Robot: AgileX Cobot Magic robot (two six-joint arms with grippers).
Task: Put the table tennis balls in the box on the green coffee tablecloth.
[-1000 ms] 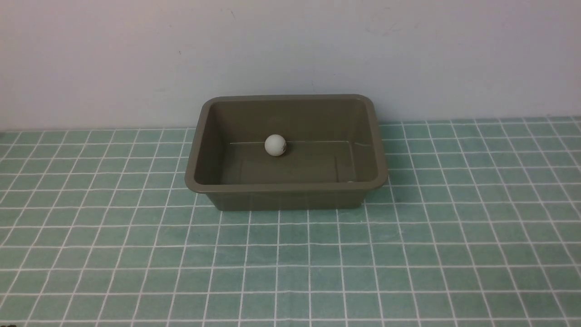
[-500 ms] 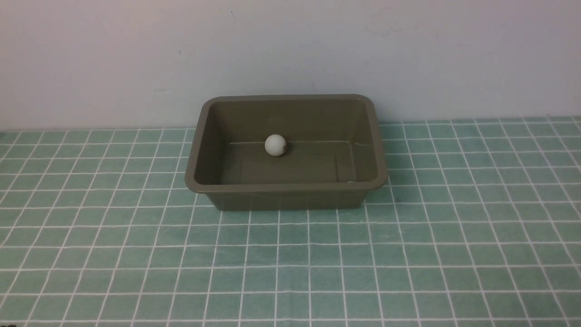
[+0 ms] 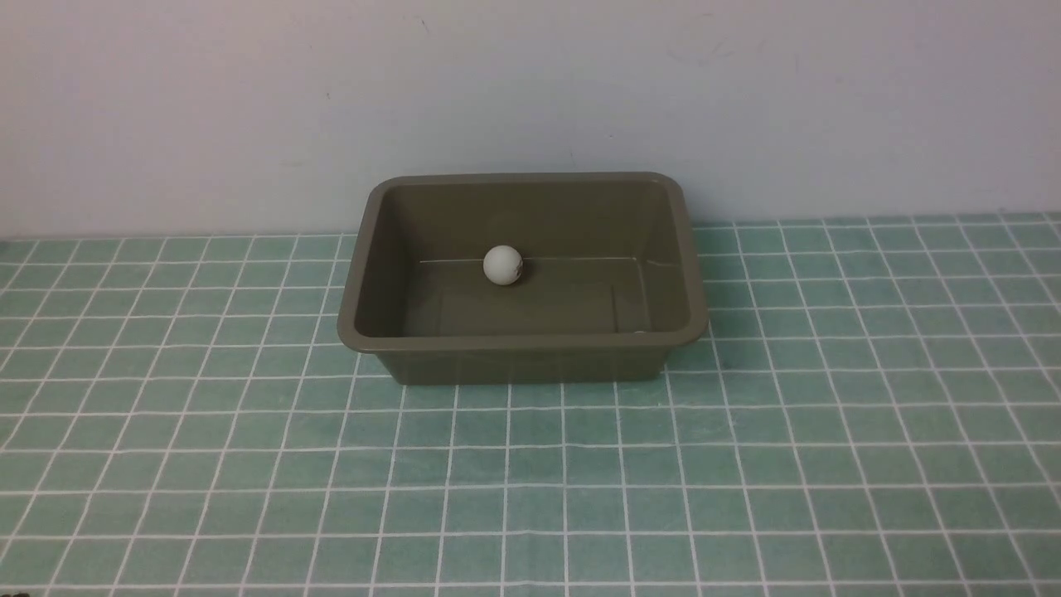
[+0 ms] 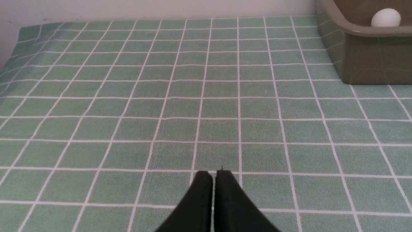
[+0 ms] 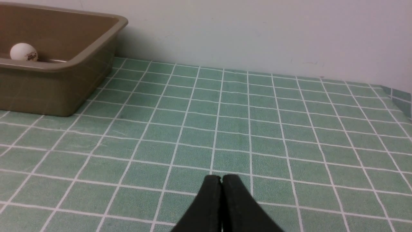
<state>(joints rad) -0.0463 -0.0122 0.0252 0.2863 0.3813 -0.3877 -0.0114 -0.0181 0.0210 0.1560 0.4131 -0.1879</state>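
- You are looking at the box (image 3: 522,278) sitting on the green coffee tablecloth (image 3: 530,481), with its far rim close to the pale wall (image 3: 530,91).
- One table tennis ball (image 3: 502,264) is lying inside the box, on the floor where it meets the far wall, a little toward the box's left end; a small dark logo is showing on the ball's right side.
- A tiny pale speck is peeking over the box's near rim toward its right corner; you cannot tell from here whether that is the second ball.
- Your left gripper (image 4: 214,174) is hanging over bare cloth, well apart from the box; its two black fingers are pressed together with only a hairline slit between them, pinching nothing.
- In the left wrist view the ball (image 4: 385,18) is showing just above the box's rim (image 4: 354,30).
- Your right gripper (image 5: 221,178) is likewise hovering over bare cloth, well apart from the box, fingers closed tip to tip and carrying nothing.
- Neither arm is showing in the front view.
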